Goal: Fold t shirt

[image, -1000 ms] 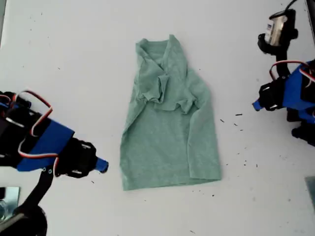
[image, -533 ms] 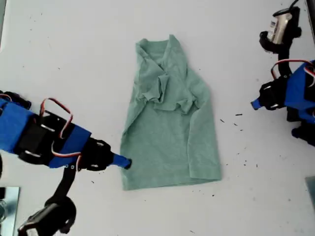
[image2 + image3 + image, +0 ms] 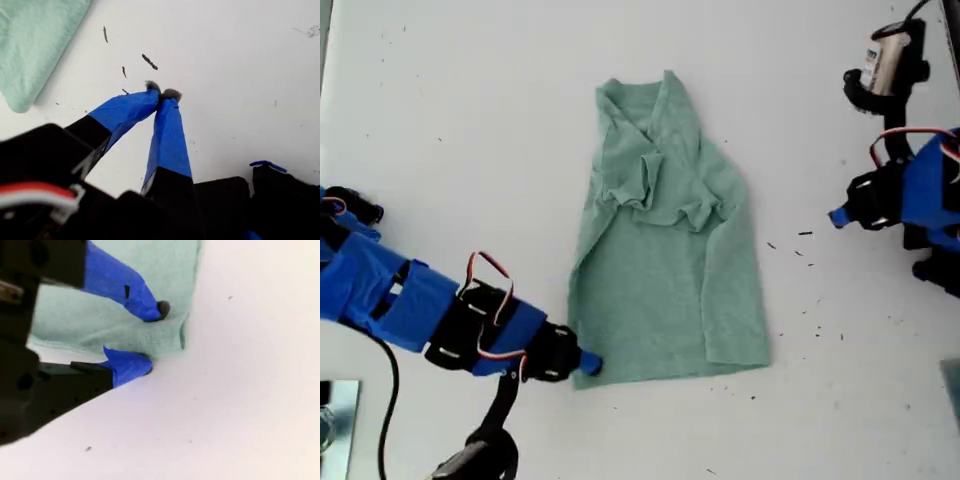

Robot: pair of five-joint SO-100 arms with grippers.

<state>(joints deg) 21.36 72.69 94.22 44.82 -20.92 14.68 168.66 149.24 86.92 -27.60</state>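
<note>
Bright even lighting, white table (image 3: 470, 120) nearly blown out, soft faint shadows, wrist views were blurry up close

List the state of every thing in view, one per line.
t shirt: lying on the table, partly folded, sleeves turned in, wrinkled.
My first gripper: jaws shut, empty, over bare table beside the shirt.
My second gripper: jaws open, straddling the shirt's corner at the exterior view's lower left, not yet closed on it.
Table: white, with small dark specks.
</note>
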